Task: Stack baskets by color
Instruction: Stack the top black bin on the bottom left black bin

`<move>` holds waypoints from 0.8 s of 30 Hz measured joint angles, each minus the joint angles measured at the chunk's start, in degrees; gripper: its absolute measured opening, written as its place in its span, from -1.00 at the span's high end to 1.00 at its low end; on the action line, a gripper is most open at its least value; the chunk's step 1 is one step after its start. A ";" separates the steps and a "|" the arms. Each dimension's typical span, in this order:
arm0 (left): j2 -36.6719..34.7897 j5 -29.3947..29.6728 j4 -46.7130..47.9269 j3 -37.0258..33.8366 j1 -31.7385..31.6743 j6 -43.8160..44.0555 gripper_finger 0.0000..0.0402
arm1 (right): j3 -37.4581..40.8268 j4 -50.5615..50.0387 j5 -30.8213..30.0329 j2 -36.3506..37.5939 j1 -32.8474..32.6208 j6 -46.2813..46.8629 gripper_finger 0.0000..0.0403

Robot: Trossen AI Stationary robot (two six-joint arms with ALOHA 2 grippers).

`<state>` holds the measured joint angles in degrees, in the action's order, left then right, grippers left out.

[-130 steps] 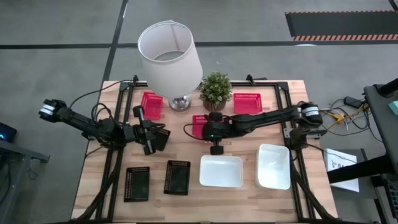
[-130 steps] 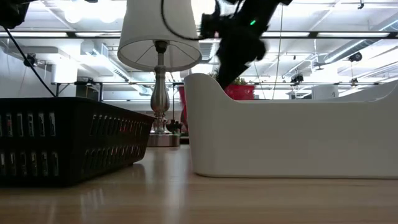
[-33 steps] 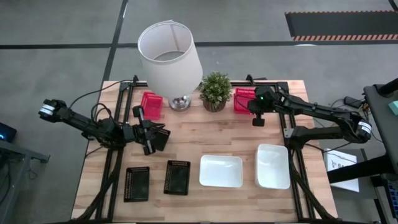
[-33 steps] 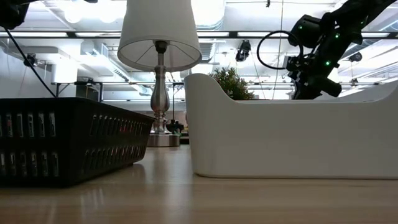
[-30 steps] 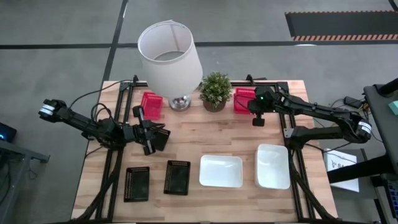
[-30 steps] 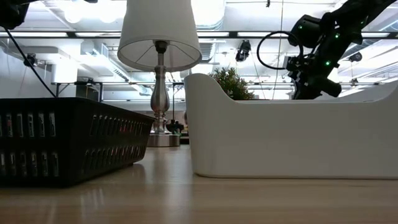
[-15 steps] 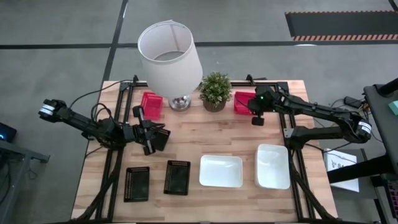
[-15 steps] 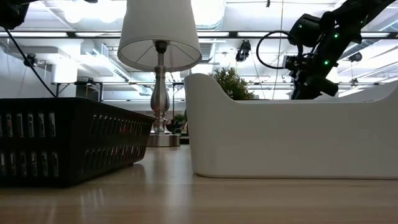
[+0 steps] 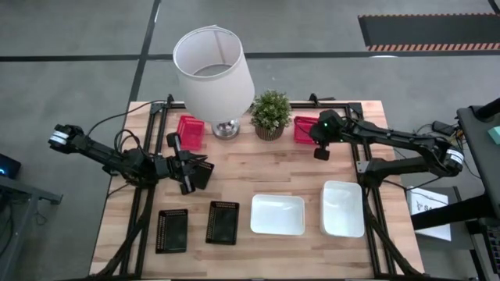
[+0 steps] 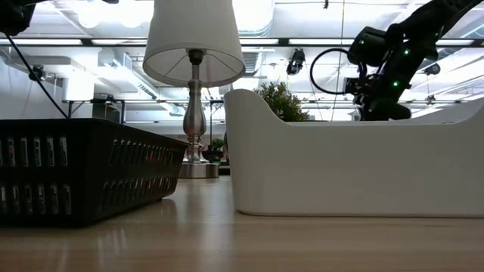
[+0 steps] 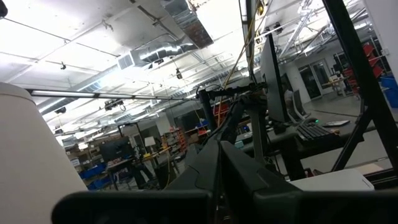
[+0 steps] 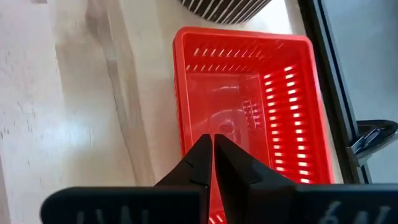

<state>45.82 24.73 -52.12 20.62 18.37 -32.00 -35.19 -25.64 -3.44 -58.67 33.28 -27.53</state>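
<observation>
A red basket (image 12: 249,118) lies on the table at the far right, beside the potted plant (image 9: 271,112). My right gripper (image 12: 213,142) is shut and slants down over the inside of that basket (image 9: 301,129), near one long wall. Another red basket (image 9: 191,131) stands at the far left by the lamp. Two black baskets (image 9: 173,231) (image 9: 223,222) and two white baskets (image 9: 277,215) (image 9: 344,208) lie along the near edge. My left gripper (image 9: 208,173) hangs shut over the table's left middle, pointing up and away, with nothing in it. My right gripper's shut fingertips (image 12: 205,149) stand over the red basket's floor (image 12: 230,127), slanting down from the table's right side. I cannot tell whether they touch it.
A tall lamp with a white shade (image 9: 212,70) stands at the far middle, close to the plant. Dark frame rails (image 9: 361,156) run along both sides of the table. Bare wood (image 9: 258,176) lies in the middle. In the low view a black basket (image 10: 83,170) and a white basket (image 10: 355,166) fill the foreground.
My right gripper has rolled a little at the wrist while moving over to the red basket at the far right. The baskets and my left arm have kept still.
</observation>
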 joint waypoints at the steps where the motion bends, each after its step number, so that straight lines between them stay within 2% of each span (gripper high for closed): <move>1: 0.00 0.00 0.00 0.00 0.02 0.01 1.00 | 0.02 0.34 0.01 0.08 0.00 0.40 0.95; 7: 0.00 0.00 0.07 0.00 0.00 0.10 1.00 | 0.02 0.97 -0.67 3.68 -1.87 6.96 0.96; 12: 0.31 0.01 0.29 -0.26 0.00 3.55 1.00 | 0.02 1.20 -1.14 7.87 -7.13 13.23 0.96; 15: 1.00 0.00 0.36 -0.59 0.00 8.55 1.00 | 0.02 2.88 -2.45 9.73 -11.42 16.20 0.96; 24: 6.95 1.25 3.38 -1.56 0.01 29.91 1.00 | 0.02 8.41 -15.51 10.88 -26.62 17.70 0.96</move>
<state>52.77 25.98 -48.73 19.06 18.38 -2.09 -35.18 -17.23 -18.95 -47.79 6.65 -9.82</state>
